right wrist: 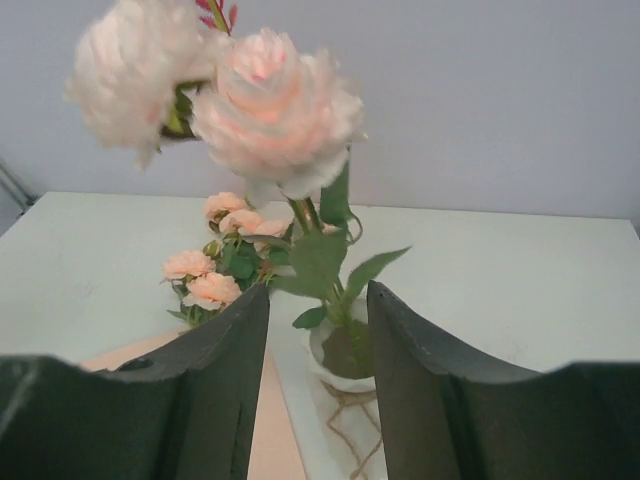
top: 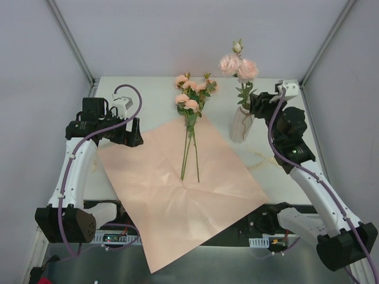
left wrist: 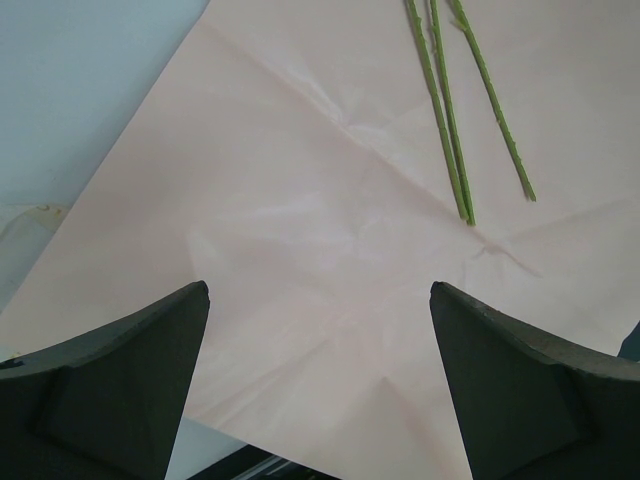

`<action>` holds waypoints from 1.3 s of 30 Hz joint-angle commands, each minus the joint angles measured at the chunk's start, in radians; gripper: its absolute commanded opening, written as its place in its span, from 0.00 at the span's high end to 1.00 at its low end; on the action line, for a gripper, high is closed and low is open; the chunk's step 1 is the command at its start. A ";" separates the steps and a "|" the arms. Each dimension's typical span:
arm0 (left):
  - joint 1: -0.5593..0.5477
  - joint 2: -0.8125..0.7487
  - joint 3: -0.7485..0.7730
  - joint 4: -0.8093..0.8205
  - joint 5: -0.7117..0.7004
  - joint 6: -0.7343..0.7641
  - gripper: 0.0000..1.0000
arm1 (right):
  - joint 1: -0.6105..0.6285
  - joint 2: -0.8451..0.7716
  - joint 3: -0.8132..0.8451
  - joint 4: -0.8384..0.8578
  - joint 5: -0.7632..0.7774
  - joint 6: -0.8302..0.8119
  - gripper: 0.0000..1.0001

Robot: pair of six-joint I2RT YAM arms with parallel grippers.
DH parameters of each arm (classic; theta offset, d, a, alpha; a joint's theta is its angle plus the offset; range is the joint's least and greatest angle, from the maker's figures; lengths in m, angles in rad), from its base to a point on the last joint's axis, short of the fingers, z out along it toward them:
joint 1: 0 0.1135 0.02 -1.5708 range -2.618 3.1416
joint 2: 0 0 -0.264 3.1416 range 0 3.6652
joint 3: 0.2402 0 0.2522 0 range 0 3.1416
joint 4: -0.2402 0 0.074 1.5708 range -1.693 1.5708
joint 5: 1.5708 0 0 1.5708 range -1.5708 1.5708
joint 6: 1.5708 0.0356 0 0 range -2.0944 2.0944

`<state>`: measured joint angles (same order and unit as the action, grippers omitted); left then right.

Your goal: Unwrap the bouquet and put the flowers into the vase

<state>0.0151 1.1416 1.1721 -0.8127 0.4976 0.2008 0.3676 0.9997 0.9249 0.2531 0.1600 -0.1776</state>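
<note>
The slim marbled vase (top: 240, 125) stood upright on the white table (top: 136, 86) and held one rose stem (top: 244, 89), two full peach-pink blooms and a bud rising above its flared mouth. The right gripper (right wrist: 318, 295) hovered just beside the vase on its right, level with the leaves above the mouth. Its jaws stood parted on either side of the stem, and in the wrist view neither finger touched it, so it gripped nothing.

To the left of the vase, near it but not touching, the loose roses (top: 192, 103) lay flat on the unfolded salmon-pink paper sheet (top: 177, 195). Their long axis ran from far to near: blooms bunched at the far end, about level with the top of the vase, and bare green stems pointing back toward the arm bases (two close together and the third apart from them at the tips).

The left gripper (left wrist: 318, 300) hung well to the left of the vase, beyond the roses, over the paper's left corner, its jaws spread wide and empty, the stem tips showing ahead of it.

The roses lay between the two grippers, neither plainly nearer. The next pick probably called for jaws set across the stems, then a swing rightward and upright to the vase.
</note>
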 commanded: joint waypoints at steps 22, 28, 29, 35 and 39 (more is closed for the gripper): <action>0.008 -0.026 0.028 -0.008 -0.011 0.014 0.05 | 0.413 0.672 0.369 -0.494 -0.007 0.033 0.50; 0.008 -0.028 0.020 -0.008 -0.013 0.028 0.05 | 0.375 0.896 0.515 -0.546 -0.082 0.024 0.54; 0.008 -0.026 0.020 -0.008 -0.016 0.029 0.05 | 0.370 0.918 0.534 -0.555 -0.088 0.024 0.55; 0.008 -0.014 0.018 -0.006 -0.010 0.034 0.05 | 0.357 1.042 0.627 -0.594 -0.093 0.012 0.58; 0.008 -0.011 0.014 -0.003 -0.008 0.037 0.05 | 0.347 1.102 0.663 -0.607 -0.091 0.000 0.58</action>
<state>0.0151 1.1366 1.1831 -0.8127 0.4889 0.2199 0.7269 2.0686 1.5272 -0.3080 0.0807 -0.1581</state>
